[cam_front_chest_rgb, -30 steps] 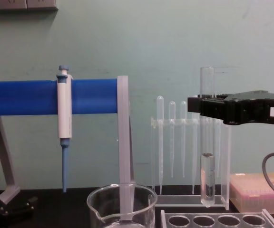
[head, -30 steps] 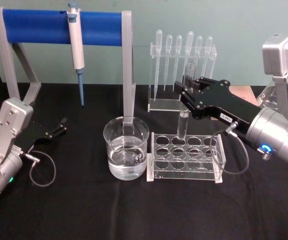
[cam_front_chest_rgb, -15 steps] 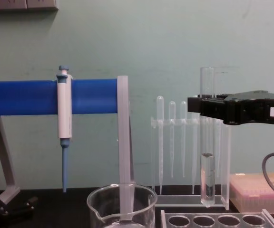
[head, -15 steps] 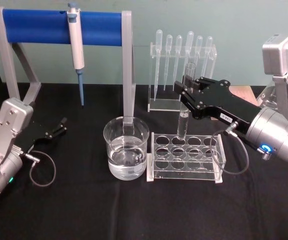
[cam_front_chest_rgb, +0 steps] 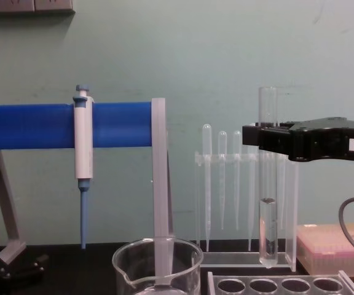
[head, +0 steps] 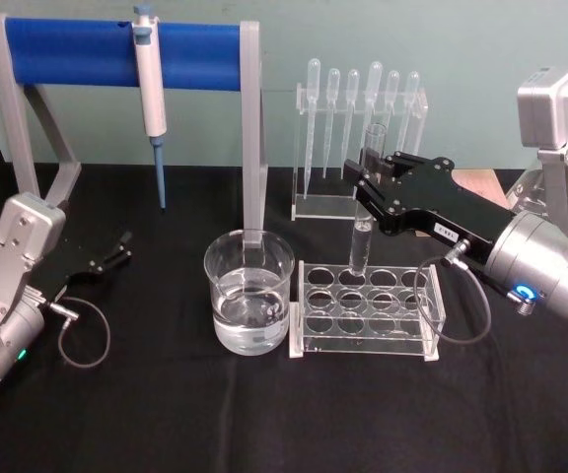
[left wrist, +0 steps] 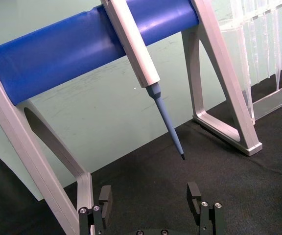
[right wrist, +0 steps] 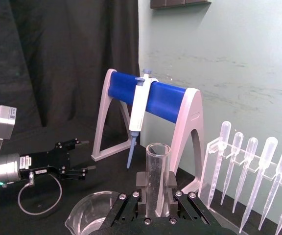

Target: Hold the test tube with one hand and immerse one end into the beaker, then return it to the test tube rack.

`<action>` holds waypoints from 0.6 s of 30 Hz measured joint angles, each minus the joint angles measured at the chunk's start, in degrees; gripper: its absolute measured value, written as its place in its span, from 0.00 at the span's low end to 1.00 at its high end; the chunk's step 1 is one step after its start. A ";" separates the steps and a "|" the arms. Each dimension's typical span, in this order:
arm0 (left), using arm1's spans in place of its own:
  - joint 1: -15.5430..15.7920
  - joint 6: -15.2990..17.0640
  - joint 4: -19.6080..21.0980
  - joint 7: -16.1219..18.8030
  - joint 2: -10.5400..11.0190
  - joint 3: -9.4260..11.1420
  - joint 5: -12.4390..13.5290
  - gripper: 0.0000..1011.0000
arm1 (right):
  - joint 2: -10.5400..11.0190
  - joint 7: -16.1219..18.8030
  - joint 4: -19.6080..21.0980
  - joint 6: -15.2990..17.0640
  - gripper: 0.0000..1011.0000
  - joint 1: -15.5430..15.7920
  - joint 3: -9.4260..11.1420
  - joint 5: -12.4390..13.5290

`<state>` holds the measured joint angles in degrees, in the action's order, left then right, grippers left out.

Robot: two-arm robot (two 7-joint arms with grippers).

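Observation:
My right gripper [head: 368, 182] is shut on the test tube [head: 361, 236] and holds it upright by its upper part. The tube [cam_front_chest_rgb: 267, 184] has clear liquid in its lower part. Its round bottom hangs just above the back row of the clear tube rack [head: 363, 340]. In the right wrist view the tube's open rim [right wrist: 156, 166] rises between the fingers [right wrist: 142, 182]. The beaker [head: 249, 291], partly filled with water, stands left of the rack, apart from the tube. My left gripper [head: 118, 248] rests open at the table's left, with nothing between its fingers [left wrist: 194, 192].
A blue-barred stand [head: 87, 51] holds a blue-and-white pipettor [head: 149, 94] behind the beaker. A clear stand of plastic pipettes [head: 358, 118] is behind the rack. A pink tip box [cam_front_chest_rgb: 337, 246] sits at the far right. The black tabletop in front lies free.

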<state>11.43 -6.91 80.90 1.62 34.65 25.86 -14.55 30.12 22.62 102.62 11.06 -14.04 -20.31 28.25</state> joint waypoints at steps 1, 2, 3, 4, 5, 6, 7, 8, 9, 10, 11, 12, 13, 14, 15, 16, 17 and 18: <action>0.00 0.00 0.00 0.00 0.00 0.00 0.00 0.99 | 0.00 0.00 0.00 0.00 0.23 0.00 0.00 0.00; 0.00 0.00 0.00 0.00 0.00 0.00 0.00 0.99 | 0.00 0.00 0.00 0.00 0.22 0.00 0.00 0.00; 0.00 0.00 0.00 0.00 0.00 0.00 0.00 0.99 | 0.00 0.00 0.00 0.00 0.23 0.00 0.00 0.00; 0.00 0.00 0.00 0.00 0.00 0.00 0.00 0.99 | 0.00 0.00 0.00 0.00 0.23 0.00 0.00 0.00; 0.00 0.00 0.00 0.00 0.00 0.00 0.00 0.99 | 0.00 0.00 0.00 0.00 0.23 0.00 0.00 0.00; 0.00 0.00 0.00 0.00 0.00 0.00 0.00 0.99 | 0.00 0.00 0.00 0.00 0.22 0.00 0.00 0.00; 0.00 0.00 0.00 0.00 0.00 0.00 0.00 0.99 | 0.00 0.00 0.00 0.00 0.23 0.00 0.00 0.00; 0.00 0.00 0.00 0.00 0.00 0.00 0.00 0.99 | 0.00 0.00 0.00 0.00 0.23 0.00 0.00 0.00; 0.00 0.00 0.00 0.00 0.00 0.00 0.00 0.99 | 0.00 0.00 0.00 0.00 0.23 0.00 0.00 0.00; 0.00 0.00 0.00 0.00 0.00 0.00 0.00 0.99 | 0.00 0.00 0.00 0.00 0.23 0.00 0.00 0.00; 0.00 0.00 0.00 0.00 0.00 0.00 0.00 0.99 | 0.00 0.00 0.00 0.00 0.23 0.00 0.00 0.00; 0.00 0.00 0.00 0.00 0.00 0.00 0.00 0.99 | 0.00 0.00 0.00 0.00 0.23 0.00 0.00 0.00; 0.00 0.00 0.00 0.00 0.00 0.00 0.00 0.99 | 0.00 0.00 0.00 0.00 0.23 0.00 0.00 0.00; 0.00 0.00 0.00 0.00 0.00 0.00 0.00 0.99 | 0.00 0.00 0.00 0.00 0.23 0.00 0.00 0.00; 0.00 0.00 0.00 0.00 0.00 0.00 0.00 0.99 | 0.00 0.00 0.00 0.00 0.23 0.00 0.00 0.00; 0.00 0.00 0.00 0.00 0.00 0.00 0.00 0.99 | 0.00 0.00 0.00 0.00 0.23 0.00 0.00 0.00; 0.00 0.00 0.00 0.00 0.00 0.00 0.00 0.99 | 0.00 0.00 0.00 0.00 0.22 0.00 0.00 0.00; 0.00 0.00 0.00 0.00 0.00 0.00 0.00 0.99 | 0.00 0.00 0.00 0.00 0.22 0.00 0.00 0.00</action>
<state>11.43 -6.91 80.90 1.62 34.65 25.86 -14.55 30.12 22.62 102.62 11.06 -14.04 -20.31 28.25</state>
